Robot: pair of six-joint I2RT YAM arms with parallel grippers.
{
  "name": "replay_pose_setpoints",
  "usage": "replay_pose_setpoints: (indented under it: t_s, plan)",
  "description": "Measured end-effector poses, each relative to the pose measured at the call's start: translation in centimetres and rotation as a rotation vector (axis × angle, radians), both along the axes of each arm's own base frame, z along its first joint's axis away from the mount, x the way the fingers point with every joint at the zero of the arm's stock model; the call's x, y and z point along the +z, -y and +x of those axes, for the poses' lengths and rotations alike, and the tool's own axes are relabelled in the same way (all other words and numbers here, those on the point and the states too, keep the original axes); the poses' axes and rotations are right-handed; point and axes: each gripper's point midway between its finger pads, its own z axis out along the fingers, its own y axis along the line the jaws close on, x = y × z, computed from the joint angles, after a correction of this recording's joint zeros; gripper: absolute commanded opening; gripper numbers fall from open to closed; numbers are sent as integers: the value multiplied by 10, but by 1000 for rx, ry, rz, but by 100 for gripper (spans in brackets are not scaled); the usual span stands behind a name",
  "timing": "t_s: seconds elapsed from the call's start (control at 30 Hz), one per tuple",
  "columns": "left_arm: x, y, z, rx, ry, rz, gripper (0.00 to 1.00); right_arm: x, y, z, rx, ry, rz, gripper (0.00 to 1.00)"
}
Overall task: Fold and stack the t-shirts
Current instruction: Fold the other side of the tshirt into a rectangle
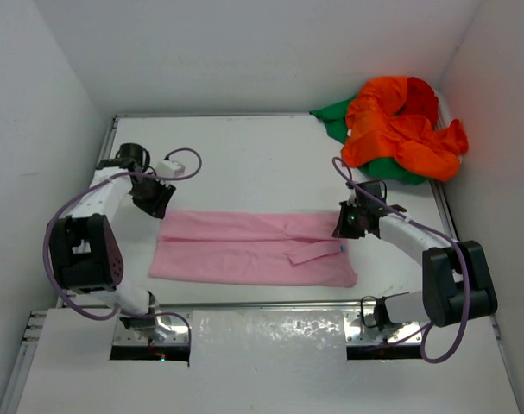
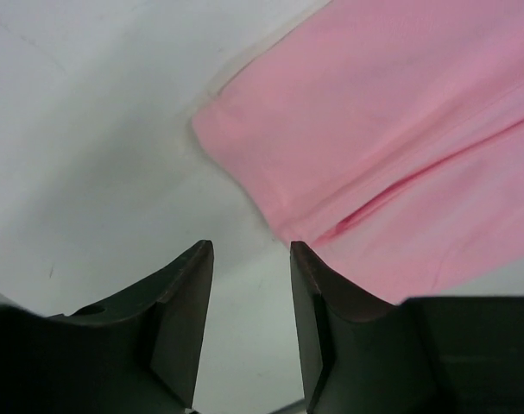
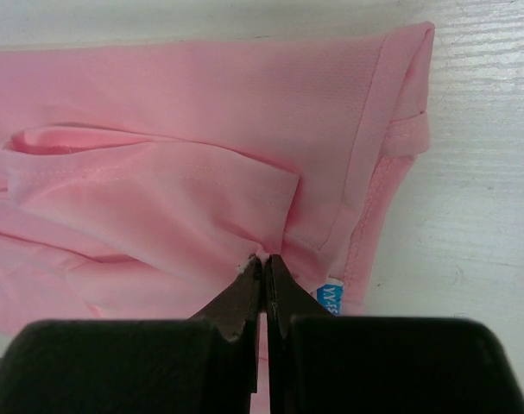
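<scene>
The pink shirt (image 1: 244, 250) lies flat across the middle of the table (image 1: 244, 155), folded lengthwise into a long band running left to right. The orange shirt (image 1: 400, 129), green shirt (image 1: 332, 116) and red shirt (image 1: 424, 97) sit in a heap at the far right corner, well apart from it.

The right gripper (image 3: 263, 259) is at the band's right end. Its jaws are fully closed, with a pinch of pink cloth bunched at the tips, just left of the blue label (image 3: 329, 299) and the collar hem. The left gripper (image 2: 249, 250) hovers at the band's far left corner, jaws partly open with only bare table between them. The corner lies just ahead and to the right of its tips, not touching.

The step in hand looks like the crosswise fold, one end carried over the other. The right pinch sits on a loose folded flap, and how many layers it holds cannot be told. If it has only the top layer, a lift would likely peel the lengthwise fold open, so the grip should go deep enough to take the whole thickness.

The left gripper would do best to move right onto the corner and either press it down as an anchor or take it squarely. The cloth is thin and soft and will likely drag and sag from a single hold. A low lift, carried straight along the band and laid edge on edge, should keep the fold square.
</scene>
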Motion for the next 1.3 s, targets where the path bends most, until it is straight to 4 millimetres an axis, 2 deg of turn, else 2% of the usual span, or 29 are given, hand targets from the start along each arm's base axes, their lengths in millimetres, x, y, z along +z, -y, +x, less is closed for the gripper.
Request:
replay_pose_setpoints:
  t_s: [0.1, 0.2, 0.27, 0.4, 0.6, 0.67, 0.73, 0.8, 0.9, 0.97, 1.03, 1.1, 1.17, 1.23, 1.3]
  plan:
    - [-14, 22, 5, -25, 4, 14, 33, 0, 1, 0, 0, 2, -5, 0]
    - [-42, 53, -2, -84, -44, 18, 31, 0, 1, 0, 1, 2, -8, 0]
    - [-59, 58, -11, -90, -90, 36, 31, 0, 1, 0, 1, 2, -8, 0]
    - [-83, 42, -28, -60, -158, 106, 31, -1, 1, 0, 1, 1, -7, 0]
    - [-77, 42, -21, -33, -149, 118, 36, -8, 1, -3, 1, -17, -4, 0]
    - [-65, 50, -9, -31, -125, 89, 40, -8, 1, -3, 1, -17, -5, 0]
    - [-39, 66, 17, -39, -58, 36, 43, -8, 1, -3, 3, -16, -6, 0]
    - [-4, 94, 48, -76, 56, -33, 46, -8, 1, -3, 5, -15, -7, 0]
    - [55, 162, 78, -185, 232, -173, 49, -8, 1, -3, 7, -13, -6, 0]
    - [83, 220, 77, -288, 297, -274, 49, -8, 0, -3, 10, -11, -1, 0]
    - [90, 274, 64, -374, 292, -354, 49, -9, -1, -4, 10, -10, 7, 0]
    - [75, 327, 50, -431, 238, -423, 49, -11, -2, -5, 8, -13, 12, 0]
    - [40, 361, 35, -441, 133, -451, 49, -11, -2, -5, 3, -10, 17, 0]
    - [-8, 376, 23, -408, 8, -430, 49, -12, -3, -5, -3, -6, 24, 0]
    - [-48, 376, 16, -362, -89, -392, 49, -12, -4, -4, -10, -4, 33, 0]
